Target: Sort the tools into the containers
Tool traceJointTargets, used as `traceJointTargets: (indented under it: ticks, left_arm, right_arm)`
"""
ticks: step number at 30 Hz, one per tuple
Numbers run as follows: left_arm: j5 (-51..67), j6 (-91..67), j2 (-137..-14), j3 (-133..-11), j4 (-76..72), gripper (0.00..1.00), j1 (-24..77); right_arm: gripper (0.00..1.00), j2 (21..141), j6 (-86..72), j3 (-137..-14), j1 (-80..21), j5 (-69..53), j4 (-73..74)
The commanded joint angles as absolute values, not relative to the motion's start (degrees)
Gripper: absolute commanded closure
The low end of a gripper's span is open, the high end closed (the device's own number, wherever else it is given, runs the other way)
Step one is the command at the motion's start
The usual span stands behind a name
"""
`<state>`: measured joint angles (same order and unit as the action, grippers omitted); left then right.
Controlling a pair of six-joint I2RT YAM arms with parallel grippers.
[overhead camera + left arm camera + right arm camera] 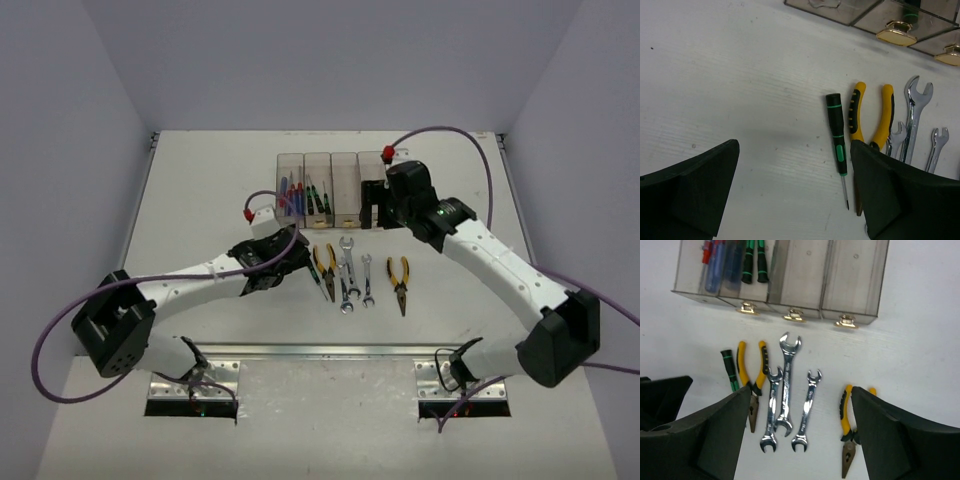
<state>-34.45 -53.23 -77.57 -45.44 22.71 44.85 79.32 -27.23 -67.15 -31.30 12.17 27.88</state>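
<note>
A white table [200, 180] is sitting between pale lavender walls [330, 60]. The containers [330, 180] are standing at its far middle, with screwdrivers [720, 265] lying in the two leftmost. Pliers [743, 367], wrenches [786, 390] and a green screwdriver [836, 132] are lying just in front of them. The left gripper [795, 200] and right gripper [800, 435] are both gaping wide, gripping nothing

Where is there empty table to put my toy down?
Bare table lies left of the green screwdriver, and between the rightmost wrench and the right pliers. Crowded: left pliers and three wrenches lie packed together.
</note>
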Motion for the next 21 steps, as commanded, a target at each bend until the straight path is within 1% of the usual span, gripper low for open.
traceJointTargets:
  ticks: [1, 2, 5, 7, 9, 12, 16, 18, 20, 21]
  left_arm:
    - [-38.4, -56.1, -85.5, -50.6, 16.0, 0.12, 45.7]
    - [-38.7, -56.3, -85.6, -51.6, 16.2, 0.15, 45.6]
    - [-38.8, -56.8, -92.1, -55.8, 16.1, 0.22, 45.7]
    - [-39.8, -57.4, -94.7, -57.5, 16.5, 0.26, 45.7]
    - [-40.6, -59.2, -97.3, -59.4, 18.6, 0.33, 45.6]
    - [-40.1, -60.1, -101.4, -62.1, 20.1, 0.35, 45.6]
    - [-38.3, -60.9, -105.7, -64.8, 21.4, 0.44, 45.6]
    - [-38.4, -61.7, -107.2, -65.5, 22.2, 0.45, 45.5]
    - [-38.7, -62.7, -107.9, -65.7, 23.1, 0.51, 45.5]
    - [-38.8, -63.2, -107.9, -65.6, 23.2, 0.51, 45.5]
  right_arm:
    - [0.19, 72.8, -29.4, -57.2, -29.5, 14.0, 25.8]
    - [0.19, 71.4, -29.7, -55.5, -29.4, 13.8, 25.8]
    - [0.19, 66.8, -29.7, -50.9, -28.9, 13.2, 25.8]
    - [0.19, 64.9, -29.6, -49.2, -28.8, 13.2, 25.7]
    - [0.19, 63.9, -29.5, -48.5, -28.8, 13.2, 25.8]
    - [0.19, 62.9, -28.9, -47.3, -28.8, 13.9, 25.7]
    - [0.19, 62.4, -28.4, -46.7, -28.8, 14.0, 25.7]
    - [0.19, 62.3, -28.2, -46.6, -28.8, 13.9, 25.8]
    - [0.19, 62.2, -28.0, -46.1, -28.7, 13.9, 25.8]
    - [0.19, 62.2, -28.0, -46.0, -28.8, 13.9, 25.8]
